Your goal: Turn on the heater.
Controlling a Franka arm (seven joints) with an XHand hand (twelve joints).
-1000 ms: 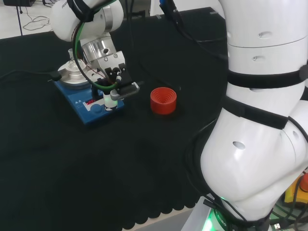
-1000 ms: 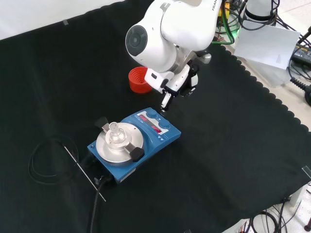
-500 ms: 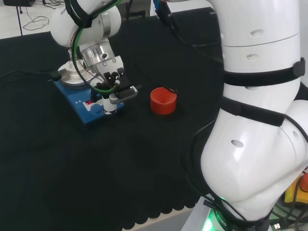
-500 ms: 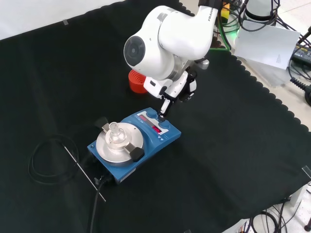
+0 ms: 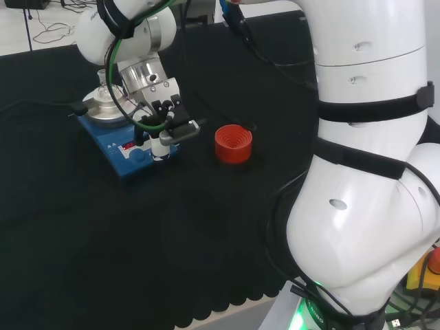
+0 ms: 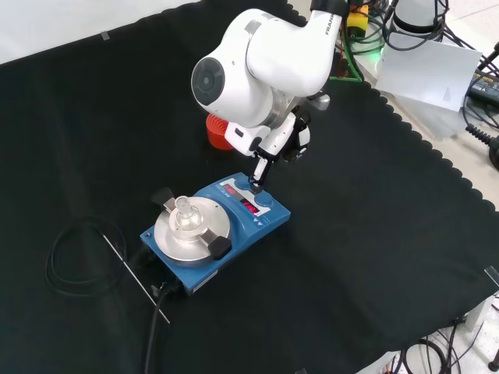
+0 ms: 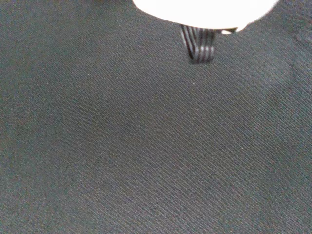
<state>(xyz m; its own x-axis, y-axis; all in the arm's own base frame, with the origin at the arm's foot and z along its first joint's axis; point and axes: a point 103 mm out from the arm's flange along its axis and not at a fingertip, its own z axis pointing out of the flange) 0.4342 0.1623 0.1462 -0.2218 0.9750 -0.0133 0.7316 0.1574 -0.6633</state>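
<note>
On the black cloth of the surface [image 6: 374, 234] we see the heater [image 6: 216, 227], a blue box with a round silver plate on top and a control strip with red lit displays and blue knobs along one edge. From the front view it sits near the middle of the cloth, with its control strip toward the upper right; from the head view [image 5: 127, 148] it lies at the upper left, its controls facing the near side. Over that control strip we find the robot hand [image 6: 269, 148], reaching down from the arm's white link. One straight finger points down, and its tip [image 6: 255, 183] meets the heater's panel at one of the blue knobs, while we see the other fingers folded back against the palm, holding nothing. In the head view the robot hand [image 5: 168, 127] stands just over the right end of the control strip, its white fingertip [image 5: 159, 148] down at the panel. A red ribbed ring [image 5: 234, 143] stands on the cloth just to the right of the heater in the head view, and behind the arm [image 6: 214, 132] in the front view. A black cable [image 6: 70, 261] coils on the cloth at the left of the front view, and a thin metal rod [image 6: 132, 276] lies beside the heater.
</note>
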